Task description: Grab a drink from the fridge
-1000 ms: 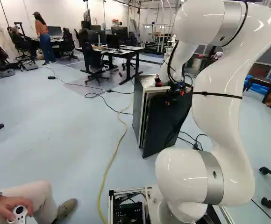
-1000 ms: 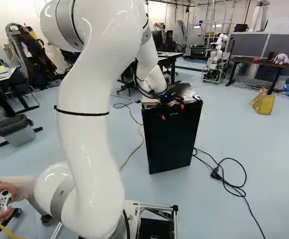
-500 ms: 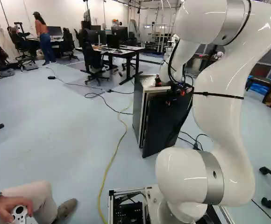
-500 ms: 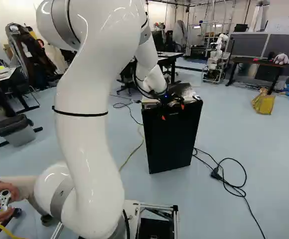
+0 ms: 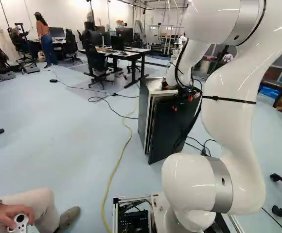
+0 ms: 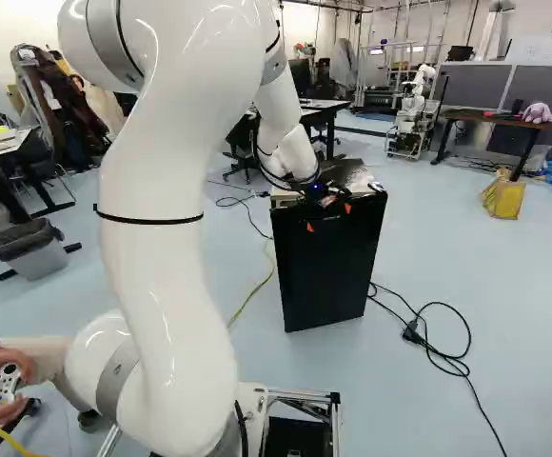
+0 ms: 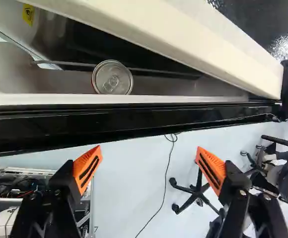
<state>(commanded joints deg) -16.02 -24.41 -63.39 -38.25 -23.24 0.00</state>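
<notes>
The black gripper (image 6: 331, 211) is at the top edge of the fridge door (image 6: 325, 271), which stands slightly ajar. In the left base view the gripper (image 5: 185, 101) shows in front of the same door. From the wrist, the gripper (image 7: 148, 163) is seen open, its orange pads wide apart with nothing between them. A drink can (image 7: 112, 78), top facing the camera, stands in the door's inner shelf (image 7: 183, 87), ahead of the fingers and across the door's black edge. The fridge body (image 5: 145, 114) has a dark bottle (image 5: 165, 83) on top.
A yellow cable (image 5: 116, 167) and black cables (image 6: 438, 347) lie on the floor. Desks (image 5: 124, 55) with chairs stand beyond the fridge. Another robot (image 6: 411, 112) is at the back. A seated person's hand (image 5: 15, 216) holds a controller beside the base.
The arm has shifted slightly: its upper links have moved right in the left base view and left in the right base view. The orange fingertips sit at a slightly different angle. The base and fridge have not moved.
</notes>
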